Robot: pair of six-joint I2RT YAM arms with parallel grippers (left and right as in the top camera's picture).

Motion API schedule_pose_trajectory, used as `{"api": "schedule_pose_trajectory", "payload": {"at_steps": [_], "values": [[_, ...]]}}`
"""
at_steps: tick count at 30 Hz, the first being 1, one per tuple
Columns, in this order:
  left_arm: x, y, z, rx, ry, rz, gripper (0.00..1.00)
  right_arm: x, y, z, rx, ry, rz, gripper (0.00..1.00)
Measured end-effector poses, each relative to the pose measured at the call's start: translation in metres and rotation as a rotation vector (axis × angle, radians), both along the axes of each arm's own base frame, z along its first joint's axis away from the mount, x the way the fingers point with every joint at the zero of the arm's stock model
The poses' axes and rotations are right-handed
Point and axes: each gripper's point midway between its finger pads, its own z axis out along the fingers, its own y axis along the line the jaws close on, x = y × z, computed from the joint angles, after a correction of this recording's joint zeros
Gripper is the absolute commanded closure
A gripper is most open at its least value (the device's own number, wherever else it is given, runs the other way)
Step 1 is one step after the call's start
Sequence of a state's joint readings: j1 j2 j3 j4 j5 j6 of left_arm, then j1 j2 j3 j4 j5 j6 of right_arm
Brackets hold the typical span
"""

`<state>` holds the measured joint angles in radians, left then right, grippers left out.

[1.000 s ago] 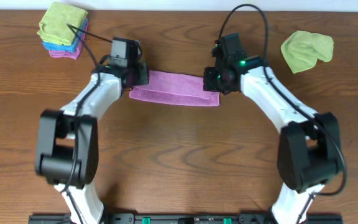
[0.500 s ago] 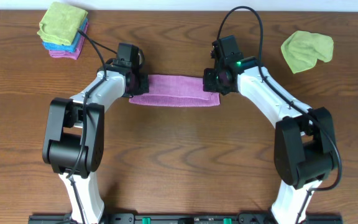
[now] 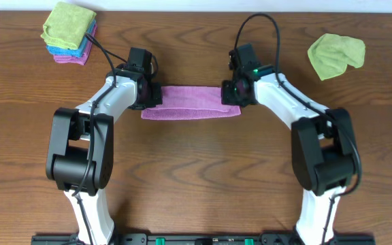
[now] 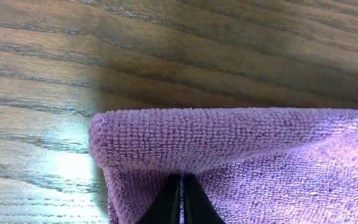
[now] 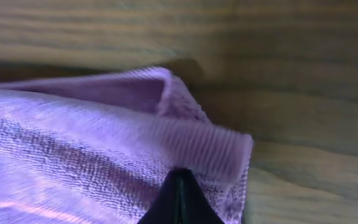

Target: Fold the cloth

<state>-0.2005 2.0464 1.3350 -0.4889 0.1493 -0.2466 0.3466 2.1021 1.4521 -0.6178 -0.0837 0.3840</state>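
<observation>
A purple cloth lies on the wooden table as a long, narrow folded strip between my two arms. My left gripper is at its left end. In the left wrist view the jaws are shut on the cloth, where the top layer folds over. My right gripper is at the right end. In the right wrist view its jaws are shut on the cloth at a raised, doubled corner.
A stack of folded cloths, green on top of blue and pink, sits at the far left corner. A crumpled green cloth lies at the far right. Bare wood lies in front of the purple strip.
Both grippers have carried the cloth's edge down. The strip, slanted and wider before, now lies straighter and narrower on the table.
</observation>
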Motion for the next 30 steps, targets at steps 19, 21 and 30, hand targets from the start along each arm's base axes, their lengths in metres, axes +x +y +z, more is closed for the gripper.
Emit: {"api": "schedule_pose_trajectory", "payload": {"at_steps": [19,21,30], "values": [[0.0,0.0,0.0,-0.003,0.002,0.011,0.94,0.031,-0.071,0.097,0.386,-0.129,-0.006,0.09],[0.0,0.0,0.0,-0.003,0.002,0.011,0.94,0.028,-0.069,0.092,0.501,-0.105,0.043,0.07],[0.0,0.0,0.0,-0.003,0.001,0.011,0.94,0.006,-0.039,0.03,0.757,0.082,0.117,0.11]]}}
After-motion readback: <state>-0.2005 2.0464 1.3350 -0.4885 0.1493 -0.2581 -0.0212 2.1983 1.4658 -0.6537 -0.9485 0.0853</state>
